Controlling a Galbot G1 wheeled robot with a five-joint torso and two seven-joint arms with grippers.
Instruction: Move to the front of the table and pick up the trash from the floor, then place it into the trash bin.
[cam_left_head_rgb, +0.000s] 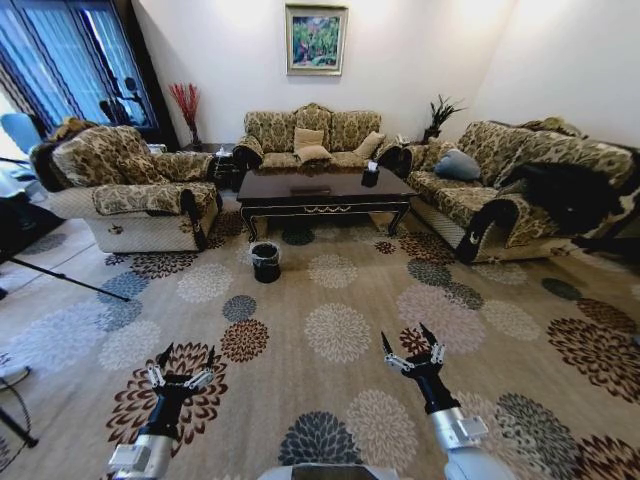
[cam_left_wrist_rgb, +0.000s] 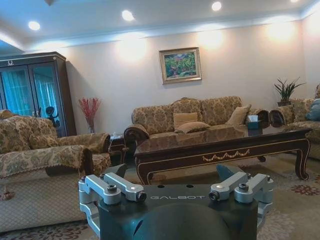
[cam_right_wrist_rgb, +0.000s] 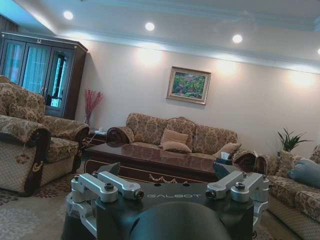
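Robot well back on the rug, table (cam_left_head_rgb: 325, 190) far, centre. Bin (cam_left_head_rgb: 265, 262) on floor just near of table's left leg. Trash: can't make out any from here; dark patches by the table front may be rug pattern.

L gripper (cam_left_head_rgb: 183, 366) and R gripper (cam_left_head_rgb: 410, 349) held low, near, both spread wide, holding nothing.

Risks, my read: busy floral rug could hide scraps, so wrong target or a miss. Driving in, base could clip the bin and tip it.

Around: armchair (cam_left_head_rgb: 130, 185) left, sofa (cam_left_head_rgb: 310, 135) far, sofa (cam_left_head_rgb: 500, 185) right, tripod leg (cam_left_head_rgb: 60, 280) on floor left. Path to table looks open.
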